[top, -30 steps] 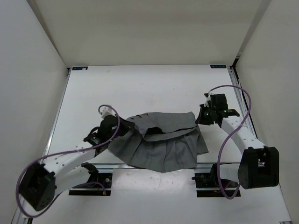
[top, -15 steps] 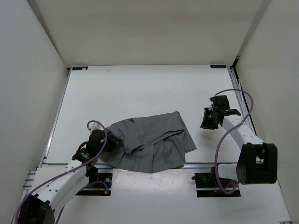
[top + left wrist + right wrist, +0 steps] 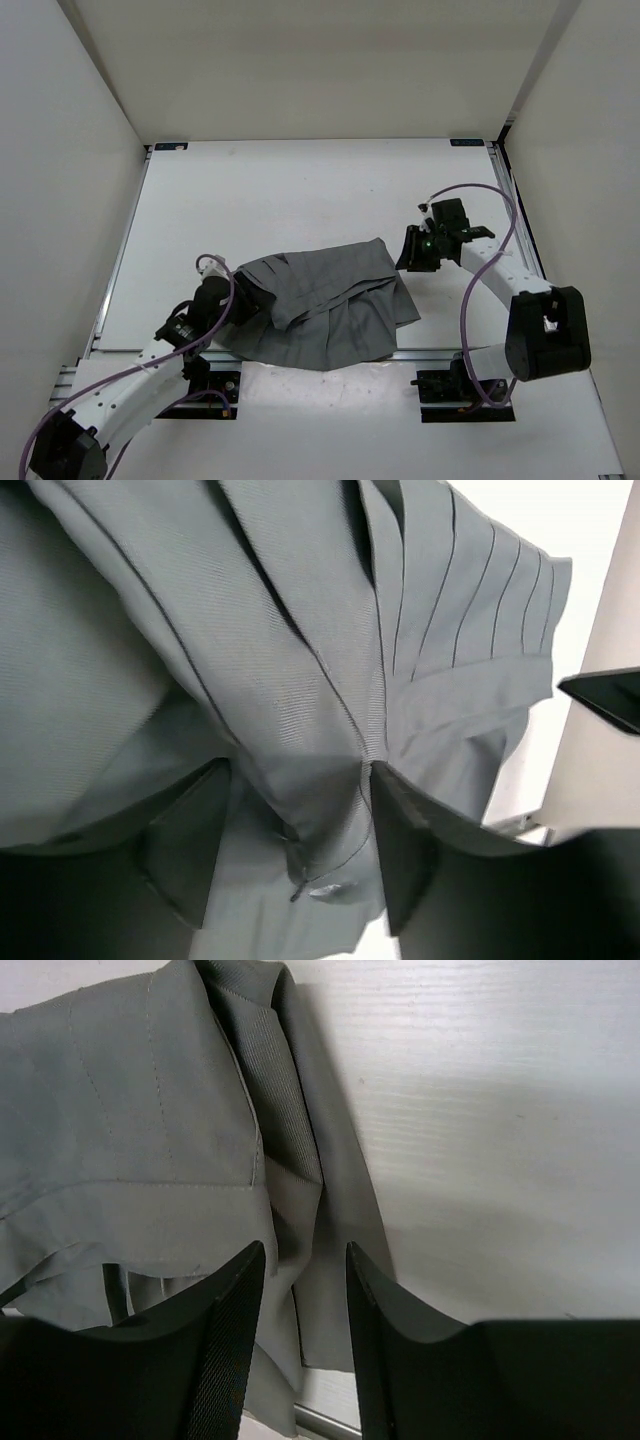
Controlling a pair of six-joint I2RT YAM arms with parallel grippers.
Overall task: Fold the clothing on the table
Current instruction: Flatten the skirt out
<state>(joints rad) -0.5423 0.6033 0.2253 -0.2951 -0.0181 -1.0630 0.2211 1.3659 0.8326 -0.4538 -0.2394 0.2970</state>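
Dealing with grey pleated clothing (image 3: 320, 305), lying rumpled and folded over itself on the near middle of the table (image 3: 300, 190), and lapping over the table's near rail (image 3: 440, 352). Reaching in low from the table's near left corner with the left gripper (image 3: 290, 865), jaws standing apart, with a raised fold of loose cloth bunching between the fingers (image 3: 185, 850). Hovering over the right-hand middle of the table with the right gripper (image 3: 300, 1330), jaws likewise standing apart, straddling the garment's right edge beside bare tabletop. Looping a purple cable (image 3: 490, 195) over the right arm above the table's right side, and trailing another along the left arm past the table's near left corner. Closing in the table's far, left and right sides with plain white walls (image 3: 330, 70).
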